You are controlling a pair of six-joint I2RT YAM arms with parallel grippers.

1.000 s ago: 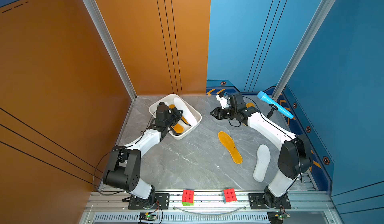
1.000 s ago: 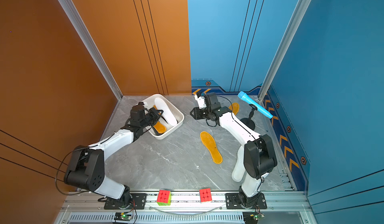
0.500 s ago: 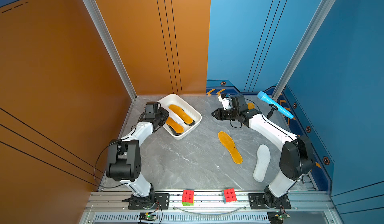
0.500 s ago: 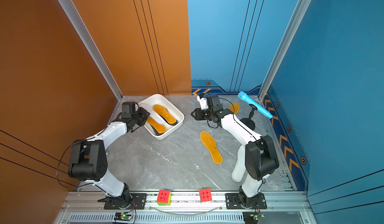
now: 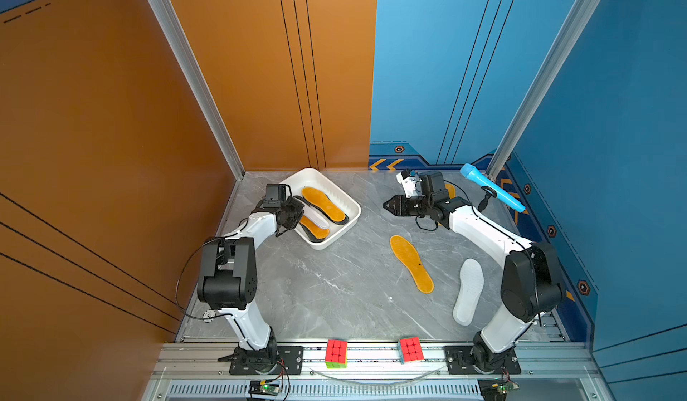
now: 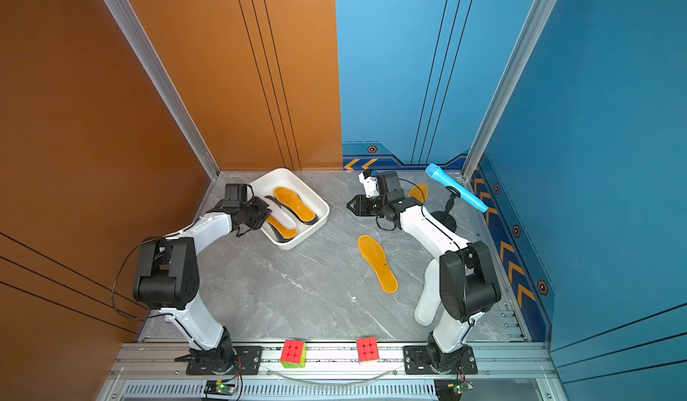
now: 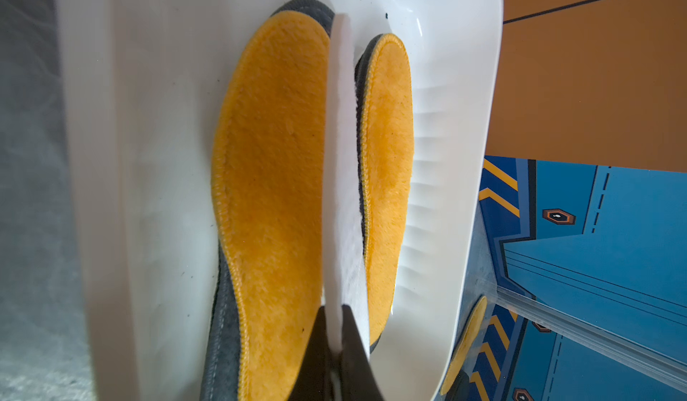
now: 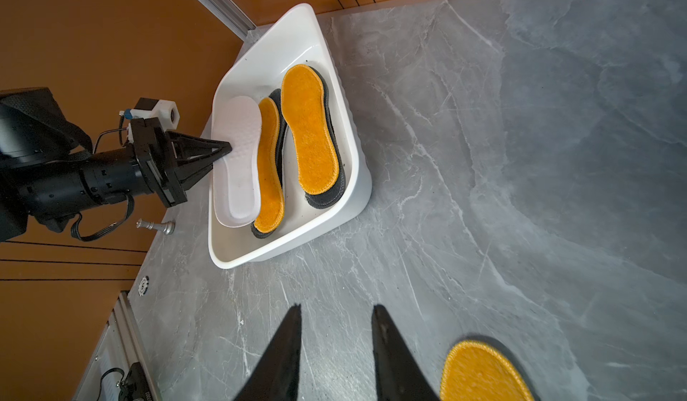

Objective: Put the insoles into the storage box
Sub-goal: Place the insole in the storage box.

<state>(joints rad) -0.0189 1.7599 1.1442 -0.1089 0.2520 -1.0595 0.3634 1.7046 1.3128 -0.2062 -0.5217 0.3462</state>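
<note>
Clamping the white insole (image 8: 239,157) by its edge in the clenched jaws of the left gripper (image 8: 226,150), over the storage box (image 5: 349,209) at eleven o'clock of the table (image 5: 334,287), above two orange insoles (image 8: 310,135) lying inside. Holding nothing in the parted jaws of the right gripper (image 8: 336,308), at twelve o'clock. Lying loose at four o'clock of the box: a third orange insole (image 5: 410,263), a second white insole (image 5: 469,291).

the storage box (image 5: 327,243) sits at the back left of the table (image 5: 334,298), holding a far insole (image 5: 323,204) and a near insole (image 5: 318,232) side by side, with a third insole (image 5: 316,215) raised between them. right of the box, a fourth insole (image 5: 412,264) lies mid-table, a fifth insole (image 5: 469,291) lies right of it, and a sixth insole (image 5: 450,191) lies behind the right arm.
</note>
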